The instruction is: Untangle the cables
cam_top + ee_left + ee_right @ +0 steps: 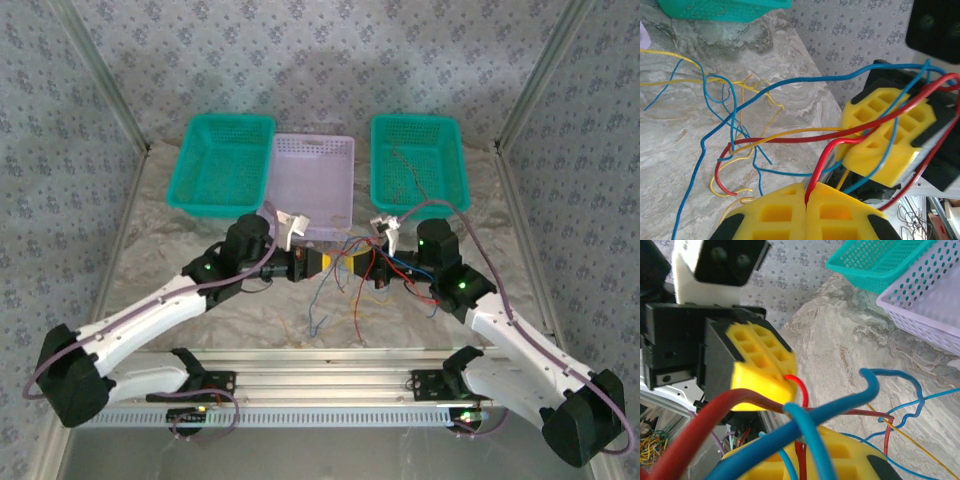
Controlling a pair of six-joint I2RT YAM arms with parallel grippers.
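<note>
Meeting above the middle of the counter (250,322), just before a lilac basket (312,185), both grippers share the tangled cables (345,288). From above, loose strands trail toward the counter's near edge. The left wrist view shows the left gripper (806,197) with pads pressed together on a red cable (822,160) that slants up to the right gripper (885,135), which is clamped on red and blue strands.
</note>
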